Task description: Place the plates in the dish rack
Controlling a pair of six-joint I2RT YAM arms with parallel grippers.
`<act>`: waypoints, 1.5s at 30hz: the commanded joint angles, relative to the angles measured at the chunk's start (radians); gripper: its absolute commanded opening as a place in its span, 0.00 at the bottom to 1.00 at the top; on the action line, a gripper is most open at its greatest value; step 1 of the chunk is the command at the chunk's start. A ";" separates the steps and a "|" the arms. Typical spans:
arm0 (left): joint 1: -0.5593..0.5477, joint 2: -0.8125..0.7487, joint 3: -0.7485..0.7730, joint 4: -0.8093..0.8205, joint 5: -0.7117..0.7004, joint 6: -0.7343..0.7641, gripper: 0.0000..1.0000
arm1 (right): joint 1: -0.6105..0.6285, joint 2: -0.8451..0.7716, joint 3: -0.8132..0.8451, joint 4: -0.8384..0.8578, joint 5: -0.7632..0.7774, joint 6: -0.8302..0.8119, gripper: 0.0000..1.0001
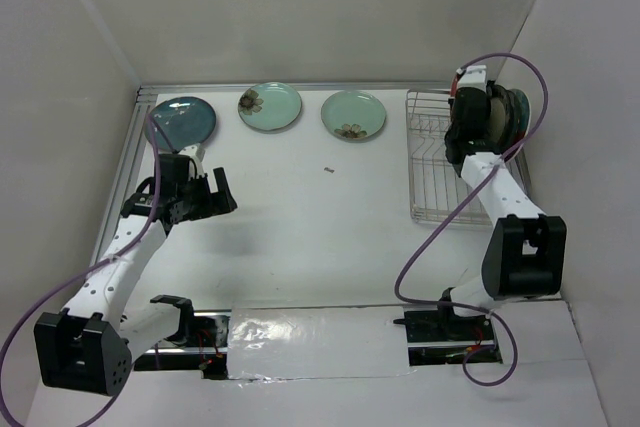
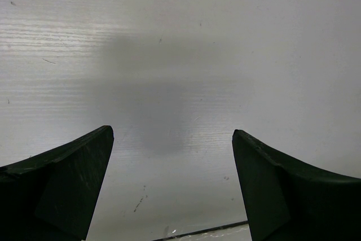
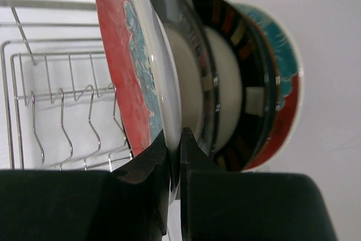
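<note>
A dark teal plate (image 1: 184,119) and two pale mint plates with a brown flower (image 1: 270,106) (image 1: 353,114) lie flat along the table's back edge. The wire dish rack (image 1: 432,162) stands at the right; its dividers show in the right wrist view (image 3: 62,111). Several plates stand on edge at its far end (image 1: 505,112). My right gripper (image 3: 176,139) is shut on the rim of a red plate with teal flowers (image 3: 127,60), held upright beside a cream striped-rim plate (image 3: 225,100). My left gripper (image 1: 222,194) is open and empty, just in front of the dark teal plate, over bare table (image 2: 172,134).
White walls close in the table on the left, back and right. A small dark speck (image 1: 329,168) lies mid-table. A metal rail (image 1: 128,162) runs along the left edge. Clear tape (image 1: 300,332) covers the near edge between the arm bases.
</note>
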State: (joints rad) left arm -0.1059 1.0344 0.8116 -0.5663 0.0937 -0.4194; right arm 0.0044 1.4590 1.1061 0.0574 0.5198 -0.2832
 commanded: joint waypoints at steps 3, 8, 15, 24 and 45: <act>0.006 0.012 0.008 0.023 0.018 0.018 0.99 | 0.006 0.004 0.026 0.159 0.037 0.088 0.00; 0.006 0.012 0.008 0.032 0.027 0.018 0.99 | 0.006 0.035 0.049 0.089 -0.012 0.128 0.16; 0.035 0.050 0.008 0.075 0.113 -0.024 0.99 | 0.061 0.035 0.201 -0.059 -0.069 0.150 0.58; 0.204 0.272 0.132 0.204 0.241 -0.165 0.99 | 0.140 0.145 0.532 -0.295 -0.329 0.288 0.73; 0.479 0.734 0.061 0.977 0.224 -0.789 0.91 | 0.272 0.411 0.485 -0.131 -0.779 0.565 0.83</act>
State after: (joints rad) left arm 0.3691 1.7157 0.9157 0.1951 0.3370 -1.0718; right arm 0.2840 1.8954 1.6005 -0.1539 -0.2050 0.2558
